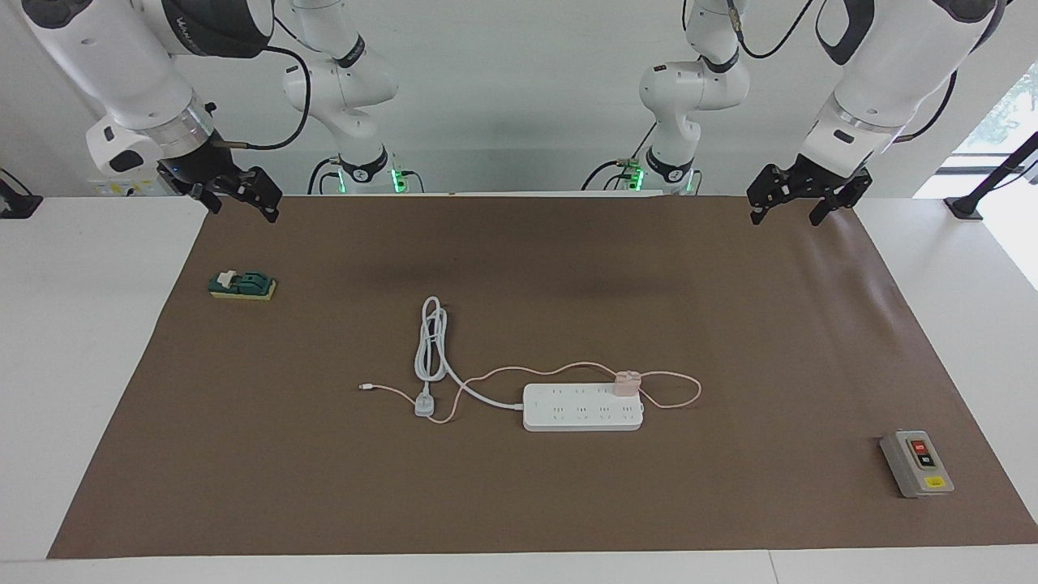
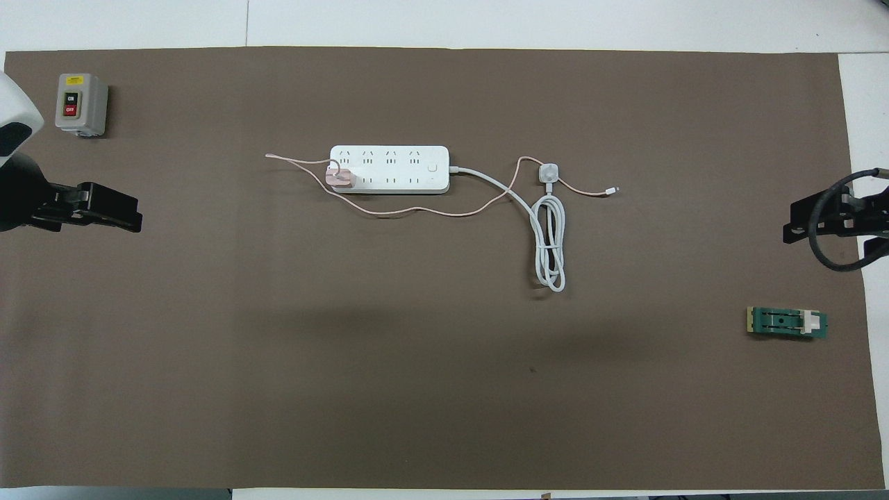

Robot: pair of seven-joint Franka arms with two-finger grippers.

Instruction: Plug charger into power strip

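I see the charger (image 1: 627,383) seated on the strip (image 1: 582,407) mid-bench, so left gripper (image 1: 799,197) and right gripper (image 1: 242,197) hang open, empty, over its left and right edges.

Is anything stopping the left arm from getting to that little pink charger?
Probably not. The left gripper hangs open over the mat's edge, holding nothing, and bare mat lies between it and the charger, which sits on the power strip at the left arm's end. Only its thin pink cable loops nearby.
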